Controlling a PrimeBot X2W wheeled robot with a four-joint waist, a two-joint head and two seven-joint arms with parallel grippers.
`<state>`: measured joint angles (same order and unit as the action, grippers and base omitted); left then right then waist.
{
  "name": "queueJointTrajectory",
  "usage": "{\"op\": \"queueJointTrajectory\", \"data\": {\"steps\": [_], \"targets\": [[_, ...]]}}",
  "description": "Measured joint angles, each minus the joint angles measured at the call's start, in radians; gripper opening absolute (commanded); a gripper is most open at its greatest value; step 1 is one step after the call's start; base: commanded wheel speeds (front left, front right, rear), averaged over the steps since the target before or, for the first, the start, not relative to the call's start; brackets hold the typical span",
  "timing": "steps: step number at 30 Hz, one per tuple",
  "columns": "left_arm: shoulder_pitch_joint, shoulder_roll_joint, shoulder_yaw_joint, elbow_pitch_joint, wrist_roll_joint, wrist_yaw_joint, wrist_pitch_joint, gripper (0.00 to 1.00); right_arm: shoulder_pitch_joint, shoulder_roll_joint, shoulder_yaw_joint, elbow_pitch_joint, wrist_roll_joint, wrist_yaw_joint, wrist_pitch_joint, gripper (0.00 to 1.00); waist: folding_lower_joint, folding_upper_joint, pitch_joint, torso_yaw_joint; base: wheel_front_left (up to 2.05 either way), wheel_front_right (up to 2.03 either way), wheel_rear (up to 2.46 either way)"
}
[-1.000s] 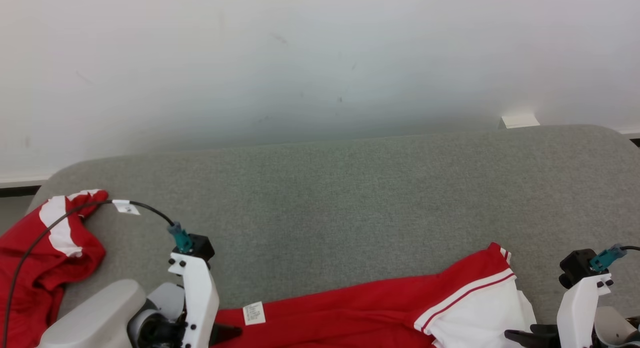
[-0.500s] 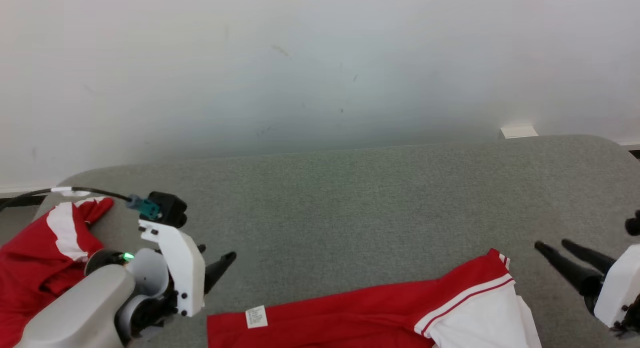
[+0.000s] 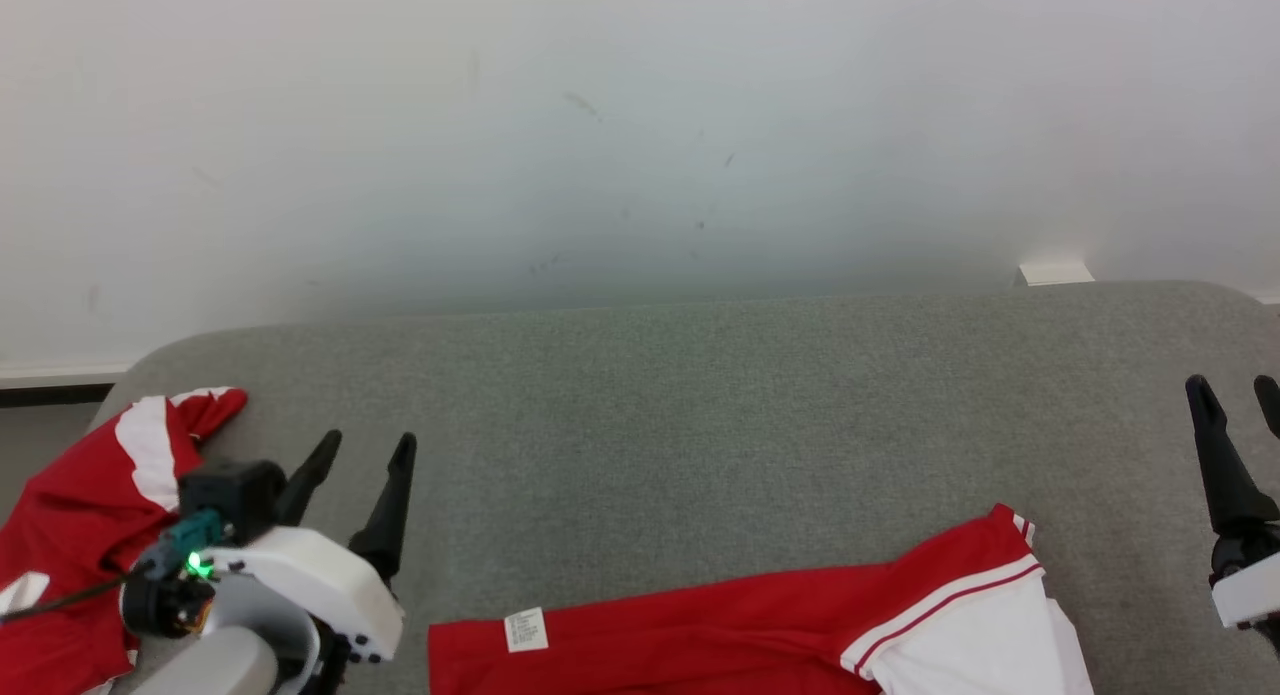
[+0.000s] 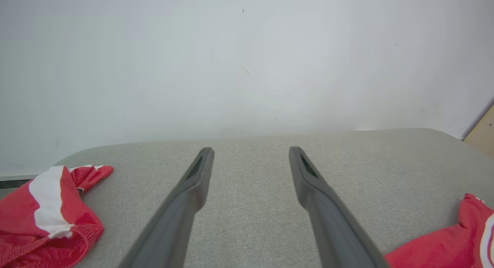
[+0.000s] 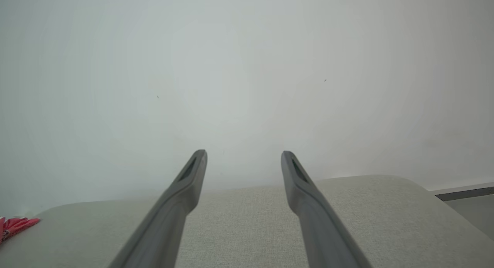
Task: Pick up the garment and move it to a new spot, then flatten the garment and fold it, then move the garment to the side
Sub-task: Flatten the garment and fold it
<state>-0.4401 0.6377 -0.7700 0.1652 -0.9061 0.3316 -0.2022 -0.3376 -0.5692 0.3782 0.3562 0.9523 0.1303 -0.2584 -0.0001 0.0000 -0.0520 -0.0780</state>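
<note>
Up off the red garment point(image 3: 700, 625) since a second ago: my left gripper point(image 3: 368, 440) and right gripper point(image 3: 1232, 383), both with fingers spread wide, holding nothing.
Left gripper hangs over the grey padded surface point(image 3: 700, 395), up-left of the red garment; right gripper sits at the right edge, apart from the white sleeve end point(image 3: 970, 645). Red garment lies flat along the near edge, white label point(image 3: 526, 630) at its left corner. Red-and-white heap point(image 3: 80, 515) beside my left wrist: same piece or another, can't tell.
</note>
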Motion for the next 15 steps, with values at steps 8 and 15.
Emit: {"op": "queueJointTrajectory", "data": {"steps": [8,15], "targets": [[0.200,-0.096,0.184,-0.089,0.083,0.065,-0.060,1.00,0.230,0.198,-0.253,-0.086,-0.235,0.000,-0.003,1.00,0.0000,0.0000,0.004,0.013,0.00,0.00,0.00],[0.382,-0.270,0.392,-0.110,0.229,-0.032,-0.061,1.00,0.325,0.273,-0.274,-0.067,-0.307,0.000,0.060,1.00,0.0000,0.0000,0.019,0.015,0.00,0.00,0.00]]}}
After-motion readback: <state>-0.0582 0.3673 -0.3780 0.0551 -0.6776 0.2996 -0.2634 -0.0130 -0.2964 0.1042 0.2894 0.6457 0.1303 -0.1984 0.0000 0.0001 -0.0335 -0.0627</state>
